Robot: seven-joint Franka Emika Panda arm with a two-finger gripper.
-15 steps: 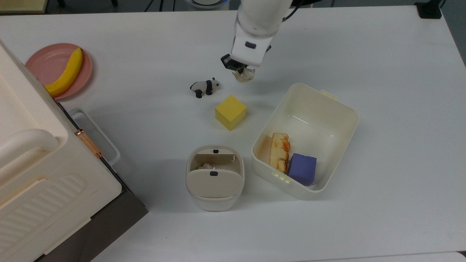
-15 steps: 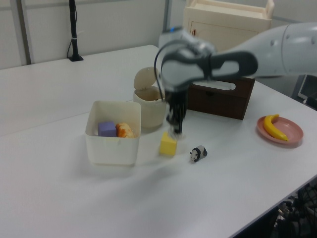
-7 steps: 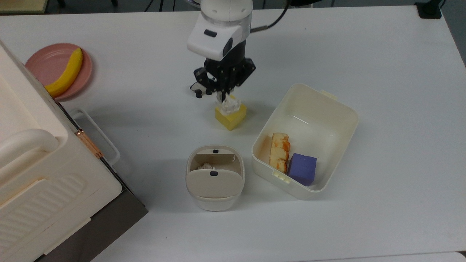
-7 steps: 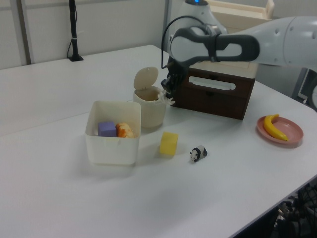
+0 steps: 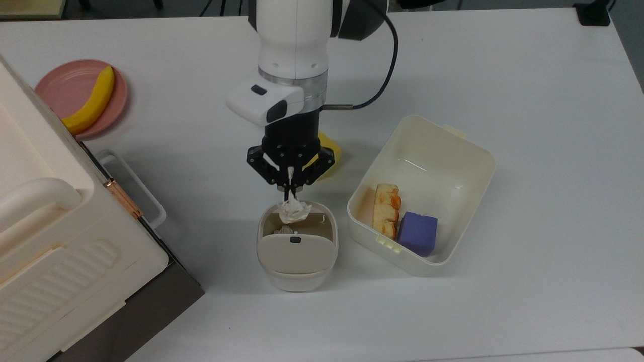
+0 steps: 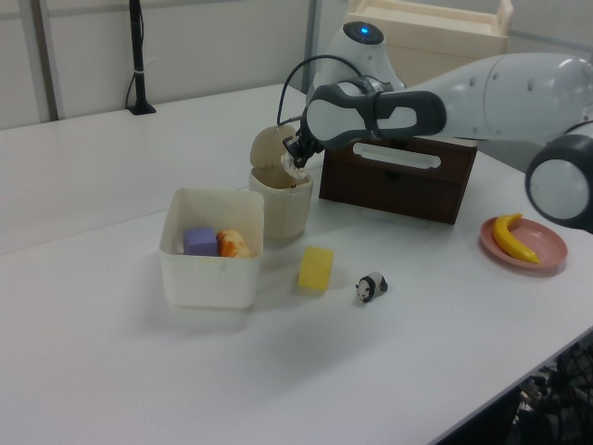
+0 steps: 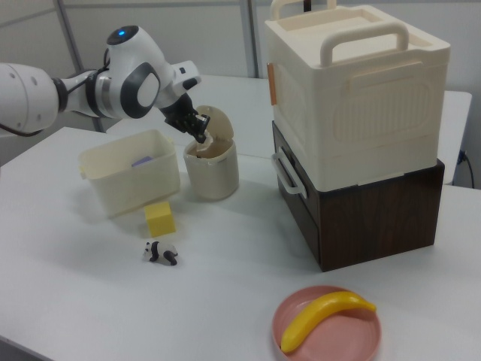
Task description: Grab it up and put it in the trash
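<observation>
An off-white crumpled paper wad (image 5: 294, 211) hangs in my gripper (image 5: 290, 191), whose fingers are shut on it, right over the open mouth of the small cream trash bin (image 5: 297, 269). The bin's swing flap lid (image 5: 296, 248) is tipped up. In the left view the gripper (image 6: 294, 160) sits at the bin's (image 6: 281, 209) rim with the wad (image 6: 296, 171) just above the opening. The right view shows the gripper (image 7: 198, 135) over the bin (image 7: 213, 174). Another pale wad (image 5: 283, 230) lies inside the bin.
A yellow cube (image 5: 331, 151) sits half under the arm, and a panda figurine (image 6: 371, 287) lies beyond it. The big cream tub (image 5: 465, 153) holds bread and a purple block. A cream case on a brown box (image 7: 361, 135) and a pink plate with a banana (image 5: 93, 100) stand nearby.
The gripper carried the wad from above the panda and yellow cube across to the bin's opening, keeping its hold throughout. Nothing else moved.
</observation>
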